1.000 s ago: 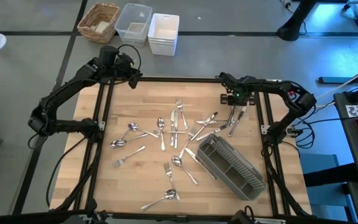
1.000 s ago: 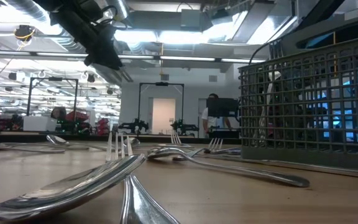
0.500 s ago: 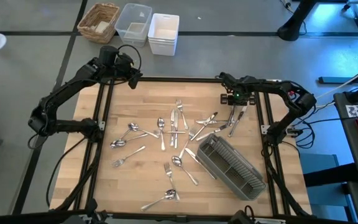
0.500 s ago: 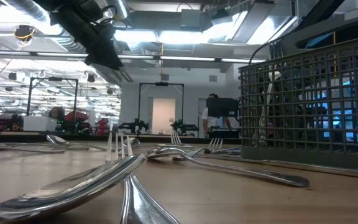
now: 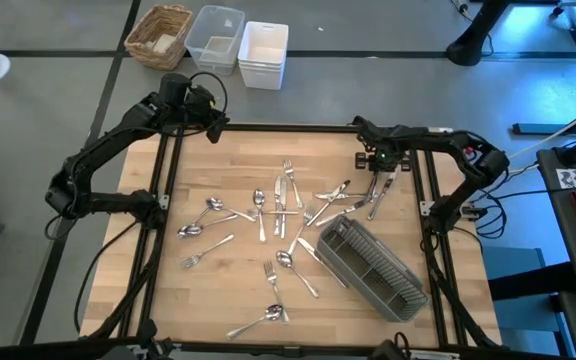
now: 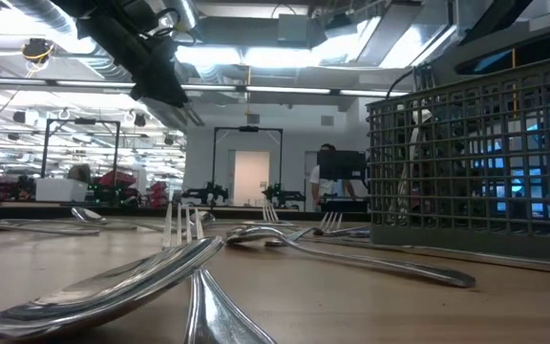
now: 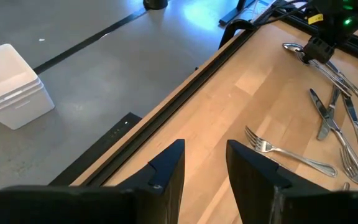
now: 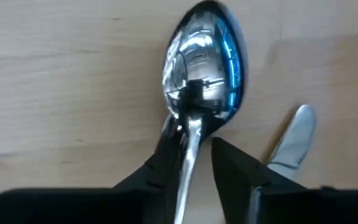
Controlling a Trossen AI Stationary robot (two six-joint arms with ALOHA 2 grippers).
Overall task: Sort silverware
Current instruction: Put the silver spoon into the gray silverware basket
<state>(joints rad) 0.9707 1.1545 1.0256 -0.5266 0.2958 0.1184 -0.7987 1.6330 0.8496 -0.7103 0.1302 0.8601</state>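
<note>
Silverware (image 5: 283, 195) lies scattered flat on the wooden table: forks, spoons and knives. At the far right, my right gripper (image 5: 376, 163) points straight down over a spoon (image 8: 204, 68) that lies on the wood with its bowl up. Its fingers stand close on either side of the spoon's neck, a narrow gap showing at one side. A knife tip (image 8: 291, 140) lies just beside them. My left gripper (image 7: 204, 168) hangs open and raised above the table's far left corner (image 5: 211, 125), with nothing between its fingers. My right gripper comes at the spoon from above, its fingers across the neck (image 8: 191, 140) just behind the bowl. One finger (image 8: 163, 155) lies against the neck, and the other (image 8: 232, 162) stands a sliver away. The spoon lies flat on the table.
A grey slatted caddy (image 5: 373, 265) lies slantwise at the near right, looming large in the low view (image 6: 475, 162). Black frame rails (image 5: 168, 180) border the table. Beyond the far edge stand a wicker basket (image 5: 160, 32), a clear bin (image 5: 215, 35) and a white bin (image 5: 264, 52).
</note>
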